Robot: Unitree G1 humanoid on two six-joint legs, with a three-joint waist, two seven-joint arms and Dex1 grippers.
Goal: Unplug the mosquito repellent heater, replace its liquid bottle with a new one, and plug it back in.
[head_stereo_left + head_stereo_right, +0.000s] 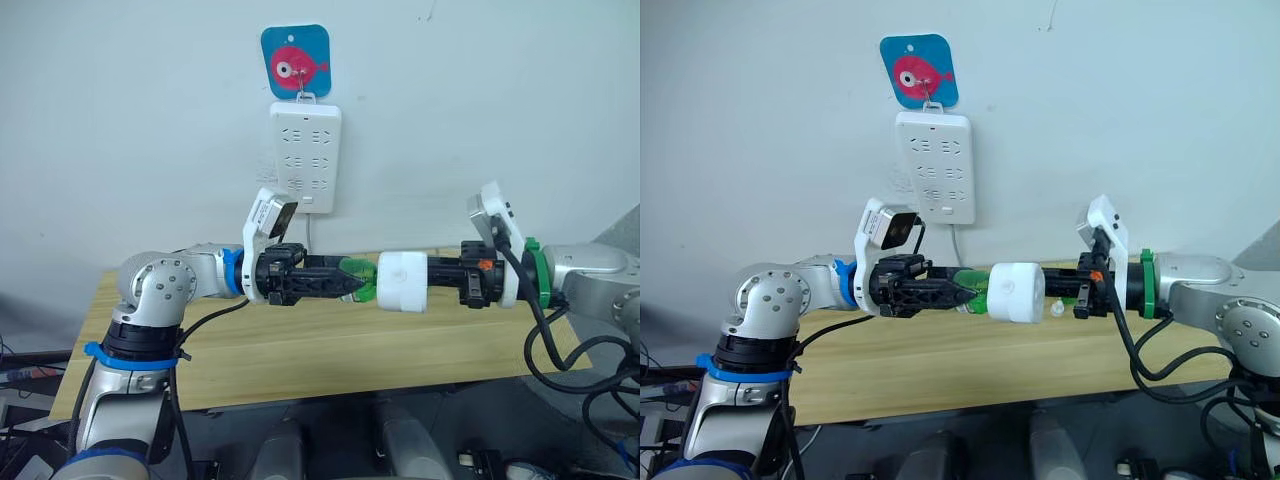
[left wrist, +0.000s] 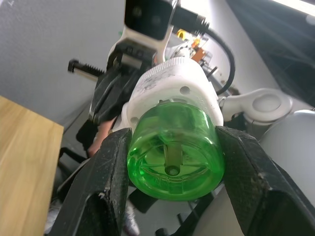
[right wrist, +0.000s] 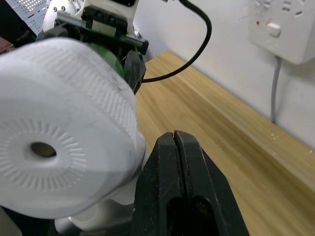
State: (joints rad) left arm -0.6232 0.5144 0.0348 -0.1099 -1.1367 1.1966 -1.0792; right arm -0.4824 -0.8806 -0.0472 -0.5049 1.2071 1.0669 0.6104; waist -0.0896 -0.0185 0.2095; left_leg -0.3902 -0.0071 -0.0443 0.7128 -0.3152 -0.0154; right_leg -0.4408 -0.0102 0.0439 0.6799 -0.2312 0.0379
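The mosquito repellent heater (image 1: 403, 282), a white rounded unit, hangs in the air above the wooden table (image 1: 300, 350), lying sideways between my two arms. Its vent hole faces the right wrist camera (image 3: 43, 150). A green translucent liquid bottle (image 2: 172, 157) sticks out of the heater toward my left arm. My left gripper (image 1: 352, 280) is shut on this bottle, one black finger (image 2: 106, 191) on each side. On the other side, my right gripper (image 1: 436, 277) is shut beside the heater's body.
A white multi-socket power strip (image 1: 305, 155) hangs on the wall under a blue fish sticker (image 1: 296, 62), its cord dropping behind the table. A small white object (image 1: 1058, 310) lies on the table below the right gripper. Cables trail from both wrists.
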